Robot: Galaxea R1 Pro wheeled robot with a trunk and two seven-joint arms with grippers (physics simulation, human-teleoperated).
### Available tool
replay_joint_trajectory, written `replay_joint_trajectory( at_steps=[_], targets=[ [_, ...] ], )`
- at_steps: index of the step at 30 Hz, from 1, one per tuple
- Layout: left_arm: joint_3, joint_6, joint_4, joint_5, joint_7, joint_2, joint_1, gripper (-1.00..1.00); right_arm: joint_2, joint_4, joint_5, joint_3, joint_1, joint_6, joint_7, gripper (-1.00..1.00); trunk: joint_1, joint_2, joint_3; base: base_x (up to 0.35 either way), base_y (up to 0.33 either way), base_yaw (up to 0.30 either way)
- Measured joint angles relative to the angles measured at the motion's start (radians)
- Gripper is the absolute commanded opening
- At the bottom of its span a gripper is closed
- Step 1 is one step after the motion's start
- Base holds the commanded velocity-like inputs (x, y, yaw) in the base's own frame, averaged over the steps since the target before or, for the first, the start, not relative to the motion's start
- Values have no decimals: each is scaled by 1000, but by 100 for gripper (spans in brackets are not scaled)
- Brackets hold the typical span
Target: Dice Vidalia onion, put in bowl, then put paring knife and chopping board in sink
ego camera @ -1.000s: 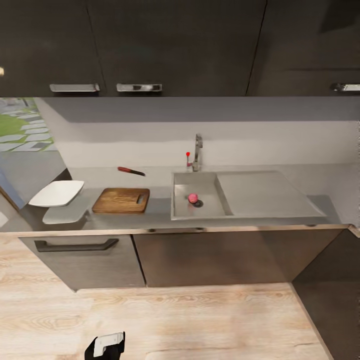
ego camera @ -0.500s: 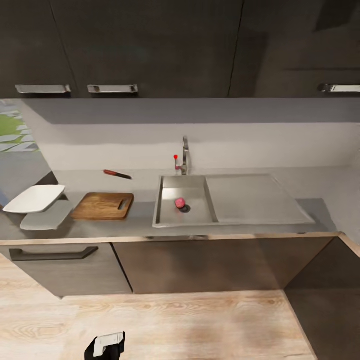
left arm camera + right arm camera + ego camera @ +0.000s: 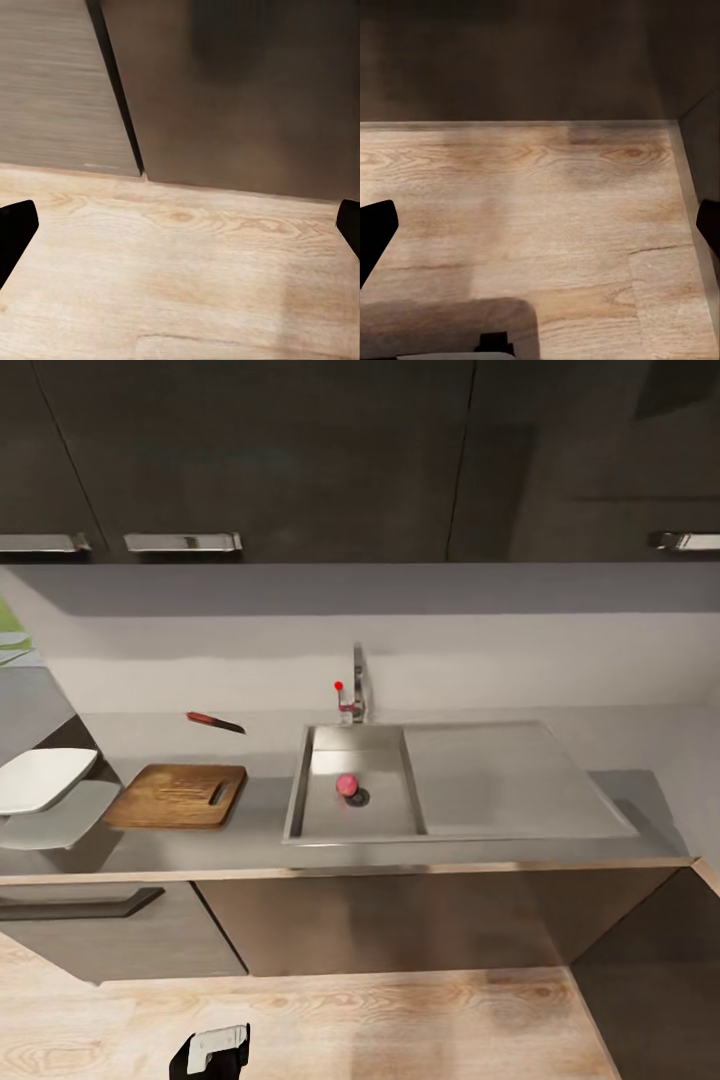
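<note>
Nearest in the head view, at about 7 o'clock on the lower edge, a black and white part of the robot (image 3: pixel 212 1050) hangs over the pale wooden floor (image 3: pixel 400 1020). In the left wrist view the left gripper (image 3: pixel 180 225) has its jaws wide apart, the two dark fingertips (image 3: pixel 15 229) at opposite edges with bare floor between them and grey cabinet fronts (image 3: pixel 225 90) beyond. In the right wrist view the right gripper (image 3: pixel 540 225) likewise has its jaws spread wide with nothing between them, over the floor in front of dark cabinet fronts. Farther off stand the dark grey base cabinets, one with a long dark handle (image 3: pixel 75 905) at 8 o'clock, under the desk (image 3: pixel 200 845), which has a pale wooden front edge. On the desk at 9 o'clock the white bowl (image 3: pixel 40 778) sits at the left edge of the view, cut off by it. Just to its right lies the chopping board (image 3: pixel 165 797), flat, its slot hole toward the sink. The sink (image 3: pixel 500 780) is set into the desk near the centre, basin on the left and flat drainer on the right. The Vidalia onion (image 3: pixel 346 784) rests on the basin floor, touching the round drain (image 3: pixel 358 797). Behind the board, toward 10 o'clock, the paring knife (image 3: pixel 213 721) lies on the desk, well apart from the board, red handle pointing left. Behind the basin rises the chrome tap (image 3: pixel 357 685) with its red knob. Farthest, the grey wall and dark upper cabinets (image 3: pixel 300 450) with metal handles
</note>
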Motion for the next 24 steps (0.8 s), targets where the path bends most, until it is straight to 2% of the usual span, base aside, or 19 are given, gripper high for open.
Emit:
replay_joint_trajectory(
  at_steps=[24],
  targets=[
    [0,0,0,0,0,1,0,100,0,0,4,0,0,0,0,100,0,0,0,6,-2,0]
  ],
)
